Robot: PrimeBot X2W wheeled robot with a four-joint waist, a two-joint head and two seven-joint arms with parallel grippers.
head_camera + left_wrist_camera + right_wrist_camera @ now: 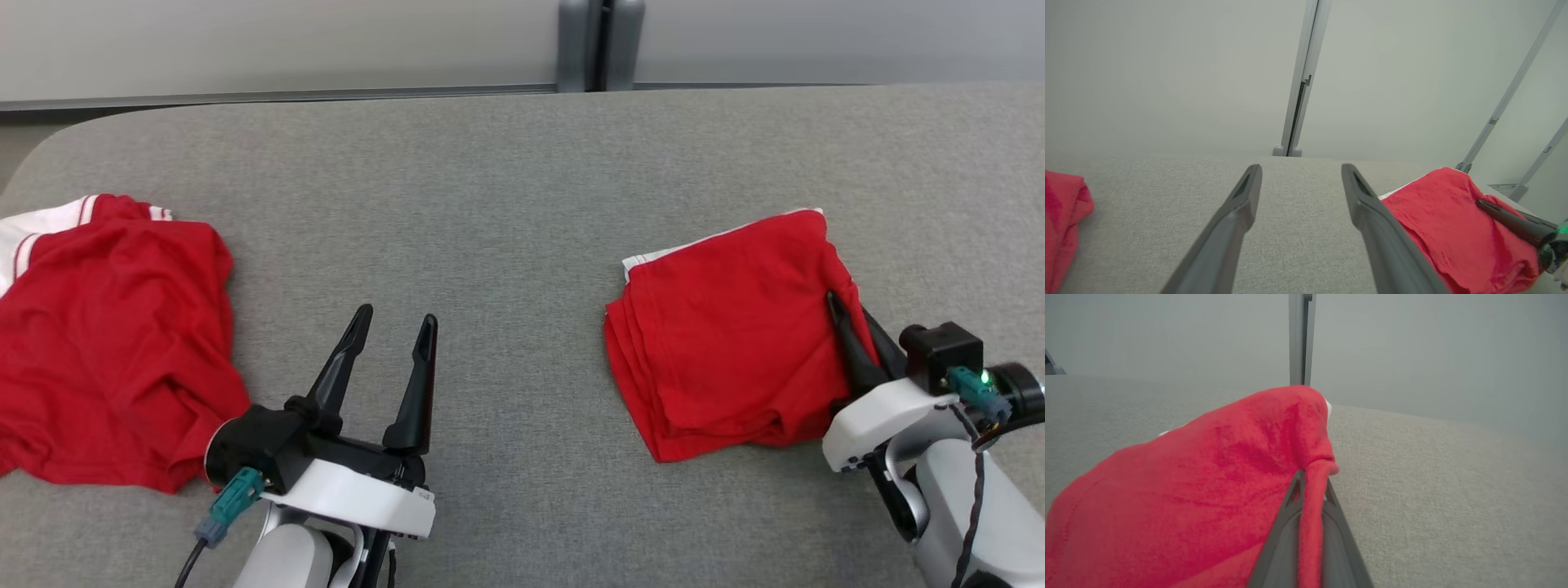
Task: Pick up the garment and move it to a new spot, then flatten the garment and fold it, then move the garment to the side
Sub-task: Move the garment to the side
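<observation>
Folded garment (727, 327) is sat on the grey counter (506, 204), well off to the right of the left end effector (396, 316). A second garment (106, 343), crumpled, is lying on the opposite side of that same end effector, just beside its wrist. The left end effector's fingers are spread wide and nothing is held between them.

The right end effector (847, 306) is pressed together on the folded garment's far-right edge, with a thin ridge of red cloth pinched.

What could go wrong: only a narrow bit of the edge looks to be caught, and it can't be told how many layers are in that pinch. If just the top layer is gripped, the stack could be pulled open on the lift and the fold lost. If it's dragged rather than lifted, the lower layers could be left behind on the counter's grippy-looking fabric.

View differences: the squeezed ridge of cloth between the fingers is made plain in the right wrist view, whereas in the head view those fingers are just seen dark against the red edge. The stacked layers and white trim are given by the head view. Bare counter between the spread fingers is confirmed by the left wrist view.
</observation>
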